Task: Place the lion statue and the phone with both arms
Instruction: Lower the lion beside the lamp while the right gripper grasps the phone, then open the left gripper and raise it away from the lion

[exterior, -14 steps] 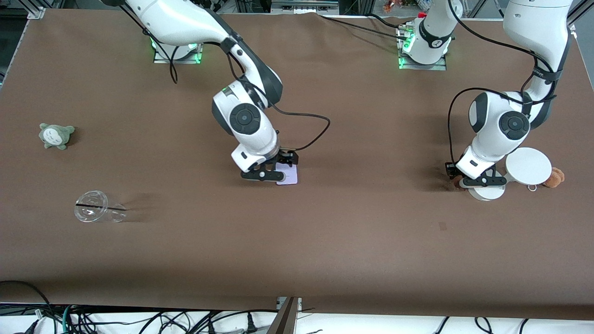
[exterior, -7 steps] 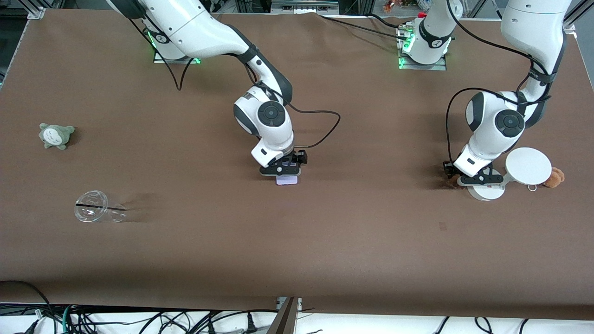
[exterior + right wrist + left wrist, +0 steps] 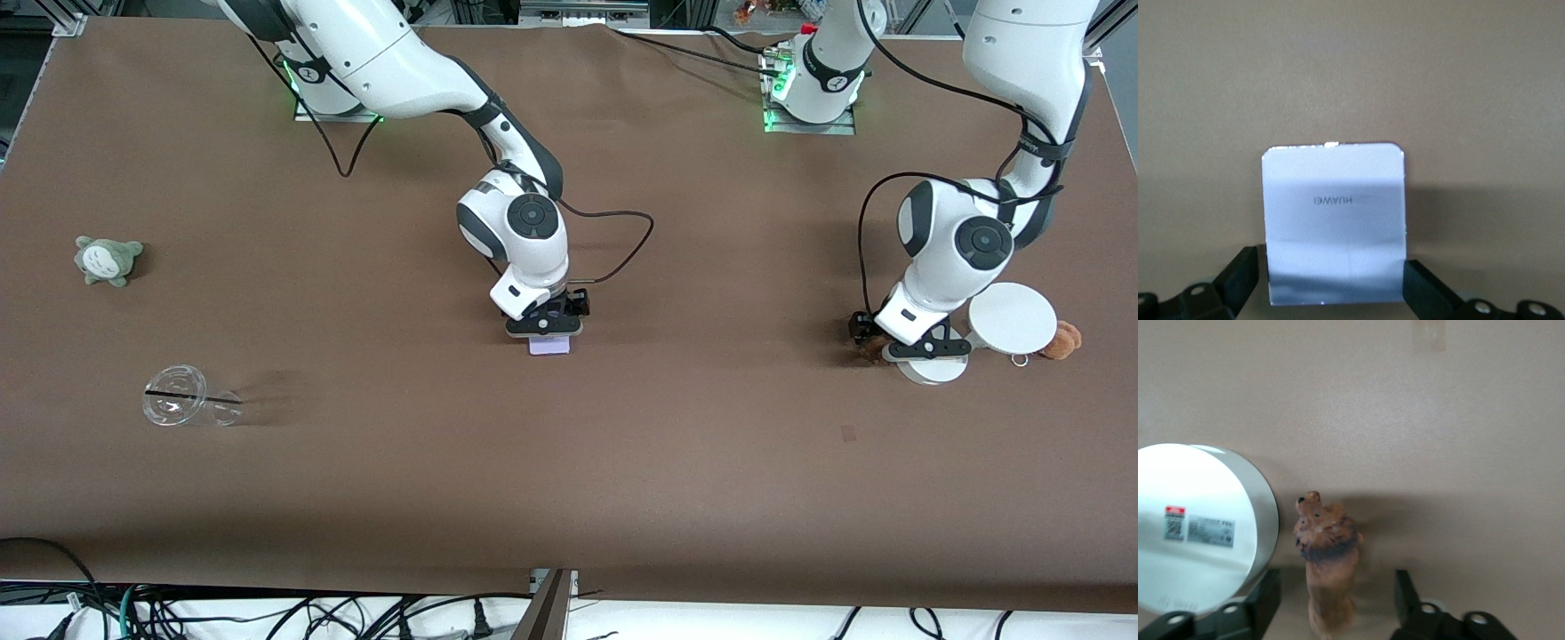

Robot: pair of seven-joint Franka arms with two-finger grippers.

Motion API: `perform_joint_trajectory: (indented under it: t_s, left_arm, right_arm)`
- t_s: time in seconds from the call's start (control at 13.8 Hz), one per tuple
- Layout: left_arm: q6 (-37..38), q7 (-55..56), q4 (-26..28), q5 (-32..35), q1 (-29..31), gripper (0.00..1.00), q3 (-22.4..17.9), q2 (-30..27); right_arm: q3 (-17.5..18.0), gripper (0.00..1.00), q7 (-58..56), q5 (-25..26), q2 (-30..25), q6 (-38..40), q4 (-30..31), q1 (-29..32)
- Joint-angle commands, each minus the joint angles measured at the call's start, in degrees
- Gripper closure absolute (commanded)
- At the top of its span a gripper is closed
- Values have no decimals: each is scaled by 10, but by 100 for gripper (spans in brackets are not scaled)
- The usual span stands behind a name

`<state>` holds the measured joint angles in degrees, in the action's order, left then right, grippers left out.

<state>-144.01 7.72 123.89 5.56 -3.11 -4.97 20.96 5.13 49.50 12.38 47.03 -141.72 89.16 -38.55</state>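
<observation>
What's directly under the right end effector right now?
The flat pale lavender-white phone lies on the brown table, between the open fingers of the right end effector. The phone's end nearest the wrist is covered from above.

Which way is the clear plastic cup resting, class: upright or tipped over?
Tipped over. In the front view the clear plastic cup lies on its side on the table, its wide round end facing away from the right arm's end.

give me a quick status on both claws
Right claw open, straddling phone. Left claw open around lion statue. White stand beside lion.
</observation>
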Motion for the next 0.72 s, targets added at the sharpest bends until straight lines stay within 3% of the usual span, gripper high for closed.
perform_joint_trajectory:
  t_s: [0.0, 0.43, 0.65]
  left_arm:
    - [191, 63, -102, -9, -17, 0, 27, -31]
    - [465, 89, -320, -48, -10, 0, 29, -63]
    - [529, 84, -391, -49, 13, 0, 29, -91]
  right_arm:
    - [-7, 0, 10, 9, -9, -6, -5, -1]
    - [-13, 0, 22, 10, -4, -11, -14, 3]
    - [-13, 0, 25, 12, 9, -31, -15, 1]
